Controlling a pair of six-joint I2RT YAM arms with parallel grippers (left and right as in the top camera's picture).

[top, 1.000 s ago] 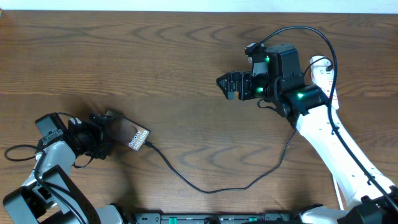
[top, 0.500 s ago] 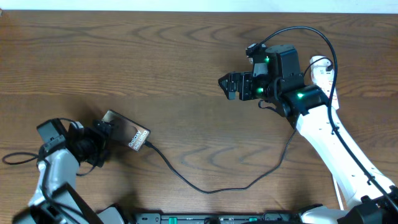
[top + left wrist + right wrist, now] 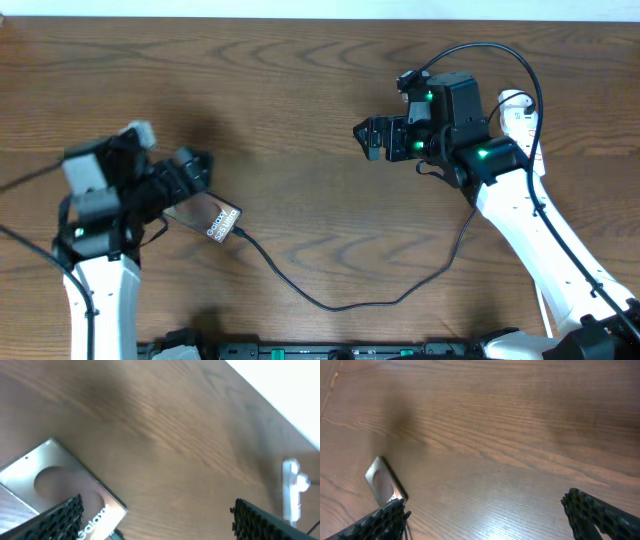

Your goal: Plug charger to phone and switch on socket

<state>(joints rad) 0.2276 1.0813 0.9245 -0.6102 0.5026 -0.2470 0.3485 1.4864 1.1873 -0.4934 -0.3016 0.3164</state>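
Observation:
The phone (image 3: 214,219) lies flat at the left of the table, label up. The charger (image 3: 335,304), a thin black cable, has its plug tip at the phone's right end and curves right toward my right arm. My left gripper (image 3: 190,168) is open and empty, raised well above the phone's far edge. In the left wrist view the phone (image 3: 55,477) lies beside the left finger of the open jaws (image 3: 157,512). My right gripper (image 3: 368,138) is open and empty over bare table. The right wrist view shows the phone (image 3: 385,480) far off and open jaws (image 3: 485,507). The white socket (image 3: 515,112) lies behind my right arm.
The socket also shows small at the right edge of the left wrist view (image 3: 292,491). The table (image 3: 300,90) is dark wood, with a pale strip beyond its far edge. My right arm's thick black cable arches over its wrist (image 3: 500,50).
My left arm has risen from low beside the phone's left end and now hovers above the phone's far edge, jaws open. The phone stays put. My right arm has barely moved.

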